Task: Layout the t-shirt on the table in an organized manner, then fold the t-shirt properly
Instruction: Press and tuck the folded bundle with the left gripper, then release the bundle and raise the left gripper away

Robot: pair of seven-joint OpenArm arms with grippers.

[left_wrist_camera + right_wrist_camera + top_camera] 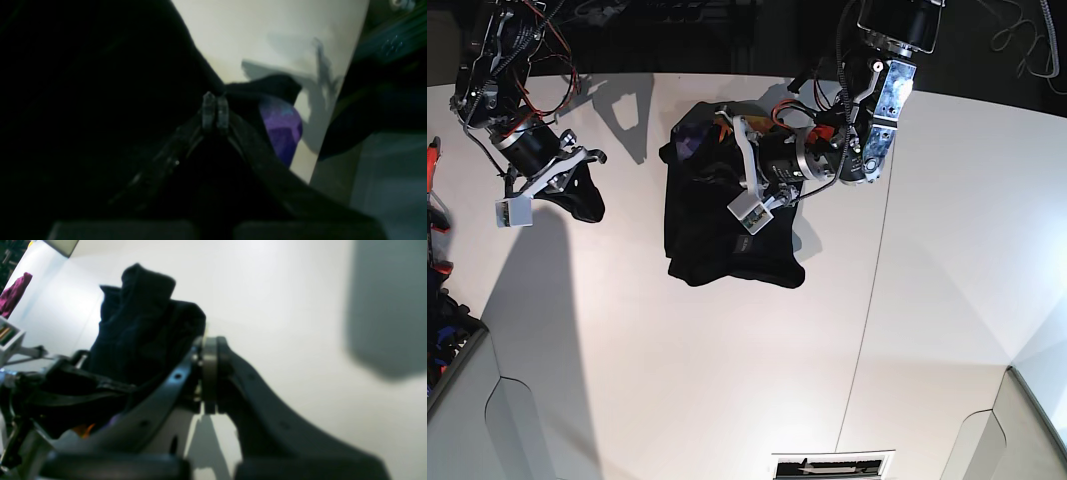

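Left claw point(214, 100) pinched on bunched black cloth t-shirt point(727, 225) near white table's point(677, 380) far edge, right claw point(209, 350) closed empty; unfolded.

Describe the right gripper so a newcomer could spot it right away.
Start at the white table in the base view and go to its far left edge, where the right gripper hangs. Its jaws are shut on nothing. Unlike the left gripper at the large black t-shirt mid-table, it is empty and apart.
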